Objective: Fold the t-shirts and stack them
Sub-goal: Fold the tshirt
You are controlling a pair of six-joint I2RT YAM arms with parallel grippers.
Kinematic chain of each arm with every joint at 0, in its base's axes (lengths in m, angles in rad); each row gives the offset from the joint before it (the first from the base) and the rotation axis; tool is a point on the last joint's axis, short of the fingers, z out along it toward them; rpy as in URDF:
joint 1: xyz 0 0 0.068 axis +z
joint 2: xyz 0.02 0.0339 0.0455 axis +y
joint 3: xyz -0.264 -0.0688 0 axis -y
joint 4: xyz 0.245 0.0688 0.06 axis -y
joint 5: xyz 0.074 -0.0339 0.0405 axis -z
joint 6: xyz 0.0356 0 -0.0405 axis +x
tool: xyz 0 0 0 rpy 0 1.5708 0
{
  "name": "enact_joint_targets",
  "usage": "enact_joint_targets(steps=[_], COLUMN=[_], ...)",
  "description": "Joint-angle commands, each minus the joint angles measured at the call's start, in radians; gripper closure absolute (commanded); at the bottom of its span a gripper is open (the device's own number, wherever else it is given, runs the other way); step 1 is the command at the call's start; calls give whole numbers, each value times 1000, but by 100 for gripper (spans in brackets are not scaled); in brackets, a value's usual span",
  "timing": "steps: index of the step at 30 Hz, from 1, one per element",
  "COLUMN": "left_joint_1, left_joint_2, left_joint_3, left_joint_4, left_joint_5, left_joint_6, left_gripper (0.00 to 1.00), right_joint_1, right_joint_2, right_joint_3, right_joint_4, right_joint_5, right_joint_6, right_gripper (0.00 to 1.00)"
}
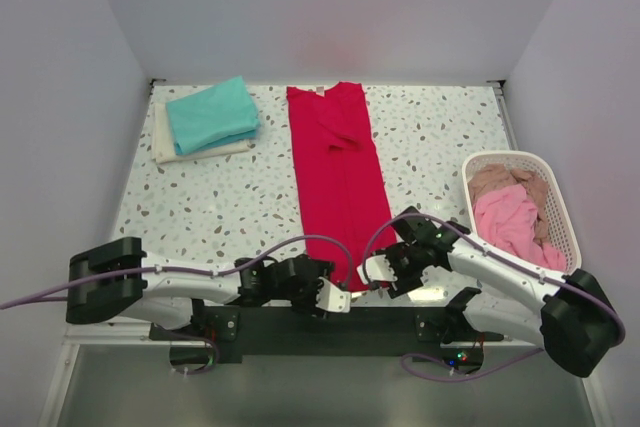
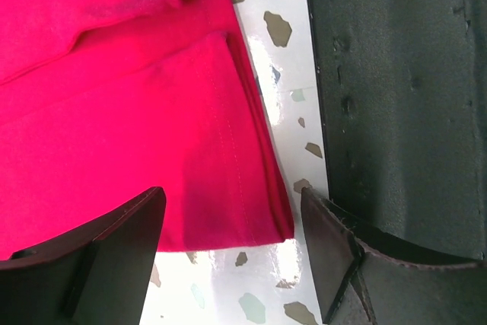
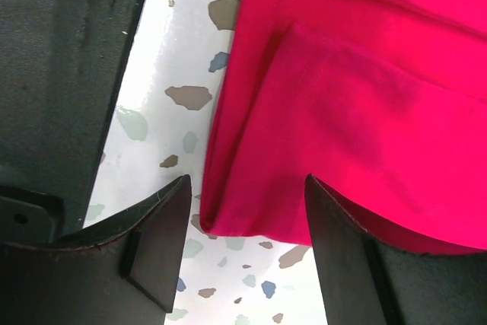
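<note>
With the red t-shirt (image 1: 338, 172) stretched 12 to 6 o'clock, the left hand (image 2: 232, 195) and right hand (image 3: 247, 180), both unclenched, straddled its 6 o'clock corners.

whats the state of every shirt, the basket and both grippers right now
red t-shirt, folded into a long strip, flat on the table
teal t-shirt, folded, on top of the cream one
cream t-shirt, folded, under the teal one
pink t-shirts, crumpled in the basket
basket, upright, holding shirts
left gripper, open, fingers astride the red t-shirt's near corner
right gripper, open, astride its other near corner
</note>
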Motion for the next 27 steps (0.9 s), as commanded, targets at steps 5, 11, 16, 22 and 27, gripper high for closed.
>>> enact_joint_targets(steps=[5,11,16,22,27], left_joint_1=[-11,-11,-11,-11,13], left_joint_2=[41,73,76,75,9], left_joint_3=[28,25,19,31,39], left_joint_4=[48,36,38,30,38], left_joint_5=[-54,-65,-71,-74,-68], left_joint_6=[41,45,55,73,87], left_gripper=[34,58,66,89,100], right_joint_1=[30,75,90,93,92], right_joint_2=[14,27,30,29,-8], right_joint_3=[-10,-39,-50,-42,7], right_joint_4=[52,86,104,98,71], right_joint_5=[70,136,153,162,156], right_joint_6=[-13,-22,-14,7,106], right_gripper=[38,44,62,100,100])
